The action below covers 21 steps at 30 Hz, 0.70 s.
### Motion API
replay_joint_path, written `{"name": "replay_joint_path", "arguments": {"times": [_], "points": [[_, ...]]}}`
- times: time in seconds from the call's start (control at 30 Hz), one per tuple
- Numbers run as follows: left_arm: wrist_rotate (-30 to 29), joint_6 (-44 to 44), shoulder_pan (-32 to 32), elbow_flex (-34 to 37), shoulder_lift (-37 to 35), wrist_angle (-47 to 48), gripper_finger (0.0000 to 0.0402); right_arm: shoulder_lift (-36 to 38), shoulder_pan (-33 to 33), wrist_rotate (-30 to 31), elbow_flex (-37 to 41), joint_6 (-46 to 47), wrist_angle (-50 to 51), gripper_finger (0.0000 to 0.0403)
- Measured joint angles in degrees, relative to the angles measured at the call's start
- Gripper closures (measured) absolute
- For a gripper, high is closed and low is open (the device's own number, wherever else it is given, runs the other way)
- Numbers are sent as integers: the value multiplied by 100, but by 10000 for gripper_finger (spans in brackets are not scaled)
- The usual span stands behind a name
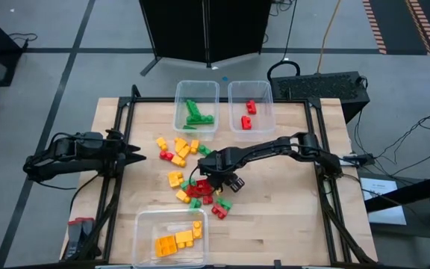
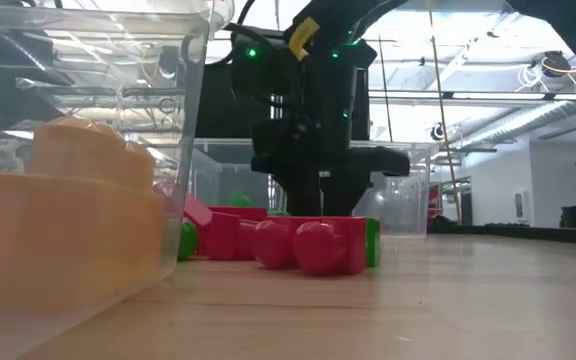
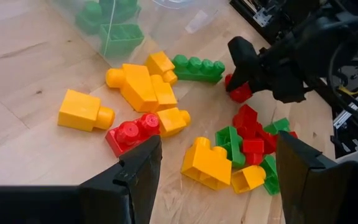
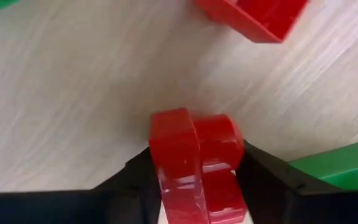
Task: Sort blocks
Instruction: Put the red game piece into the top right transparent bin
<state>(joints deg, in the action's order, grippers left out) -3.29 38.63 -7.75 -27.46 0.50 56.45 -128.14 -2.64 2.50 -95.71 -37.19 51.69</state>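
Loose red, green and yellow blocks [image 1: 187, 173] lie in the middle of the wooden table. My right gripper [image 1: 212, 178] points down into the right part of this pile, shut on a small red block [image 4: 194, 163], which also shows in the left wrist view [image 3: 240, 92]. My left gripper [image 1: 136, 155] waits open at the table's left side, aimed at the pile, with nothing between its fingers [image 3: 143, 163]. My right gripper pinches the red block between its two fingers, one on each of two opposite sides [image 4: 159, 163]. The fingers come from above, pointing down. Whether the block rests on the table or hangs just above it, I cannot tell.
Clear tubs stand around the pile: one with green blocks [image 1: 197, 104] and one with red blocks [image 1: 250, 106] at the far edge, one with yellow blocks [image 1: 172, 237] at the near edge. Red and green blocks [image 4: 253, 15] lie close around the held one.
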Motion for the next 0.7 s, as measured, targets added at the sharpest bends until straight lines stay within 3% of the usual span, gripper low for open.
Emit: {"name": "replay_joint_path", "arguments": {"times": [0.07,0.37,0.7], "points": [[0,0,0,0,1,0,191,-4,5,-59,4,186,1,257],[-4,2,0,0,-1,0,191,33,-20,-475,-525,1347,308,257],[-4,1,1,0,0,0,191,278,67,-413,-2535,1426,1727,257]]}}
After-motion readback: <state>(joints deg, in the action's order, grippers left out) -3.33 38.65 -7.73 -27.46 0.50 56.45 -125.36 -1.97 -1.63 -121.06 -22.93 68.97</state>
